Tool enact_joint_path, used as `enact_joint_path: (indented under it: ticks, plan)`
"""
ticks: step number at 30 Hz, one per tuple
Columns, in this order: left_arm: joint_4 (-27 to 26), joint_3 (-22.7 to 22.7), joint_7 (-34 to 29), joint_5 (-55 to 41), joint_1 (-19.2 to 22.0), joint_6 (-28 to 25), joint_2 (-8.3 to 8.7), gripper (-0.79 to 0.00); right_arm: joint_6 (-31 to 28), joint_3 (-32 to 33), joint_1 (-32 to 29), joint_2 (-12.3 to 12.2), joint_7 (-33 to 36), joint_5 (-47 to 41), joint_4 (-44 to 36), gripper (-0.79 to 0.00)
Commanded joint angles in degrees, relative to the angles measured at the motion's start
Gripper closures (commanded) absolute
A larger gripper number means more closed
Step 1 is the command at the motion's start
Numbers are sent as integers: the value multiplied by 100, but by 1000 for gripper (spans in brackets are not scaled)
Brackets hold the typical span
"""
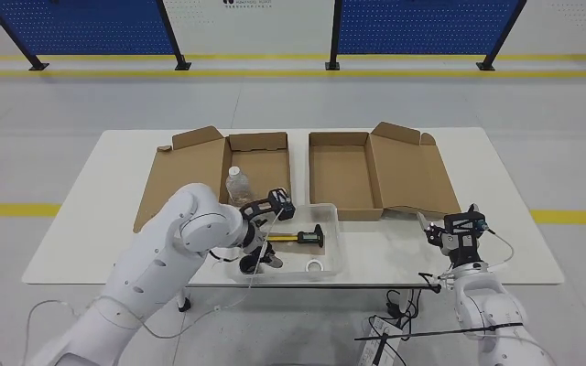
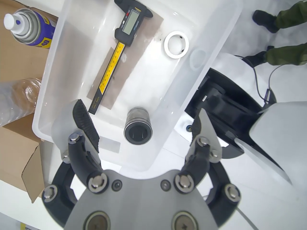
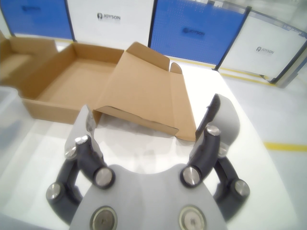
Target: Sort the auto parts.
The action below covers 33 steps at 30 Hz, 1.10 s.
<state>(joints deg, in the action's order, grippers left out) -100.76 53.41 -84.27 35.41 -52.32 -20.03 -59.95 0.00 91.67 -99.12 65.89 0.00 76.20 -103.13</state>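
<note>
A clear plastic bin (image 2: 211, 56) near the table's front edge holds a digital caliper (image 2: 124, 32) with a yellow scale, a white ring (image 2: 168, 48) and a dark metal cylindrical sleeve (image 2: 138, 126). My left gripper (image 2: 139, 108) hangs open just above the bin, its fingers above the sleeve without touching it. Over the table's front right corner, my right gripper (image 3: 150, 106) is open and holds nothing; it faces the right cardboard box (image 3: 72, 72). In the top view the bin (image 1: 331, 240) lies in front of both boxes.
Two open cardboard boxes (image 1: 259, 165) (image 1: 343, 174) lie side by side behind the bin, flaps spread outward. The left one holds a clear plastic bottle (image 1: 237, 186) and a blue spray can (image 2: 28, 28). Bare table lies between the right gripper (image 1: 455, 233) and the bin.
</note>
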Motion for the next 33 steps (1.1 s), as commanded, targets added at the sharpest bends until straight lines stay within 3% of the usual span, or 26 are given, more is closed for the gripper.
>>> enact_joint_path:
  ticks: [1,8,12,22,33]
  plan:
    - [40,-93,0,-175,116,0,135,-785,0,0,0,0,0,0,0,-785]
    - [130,-380,135,-510,418,-135,532,-662,0,0,0,0,0,0,0,-785]
    - [200,-605,204,-594,562,-203,718,-499,0,0,0,0,0,0,0,-785]
    - [365,-1283,341,-806,954,-340,1008,-434,0,0,0,0,0,0,0,-785]
    - [673,-1941,393,-823,1359,-392,1053,-372,0,0,0,0,0,0,0,-785]
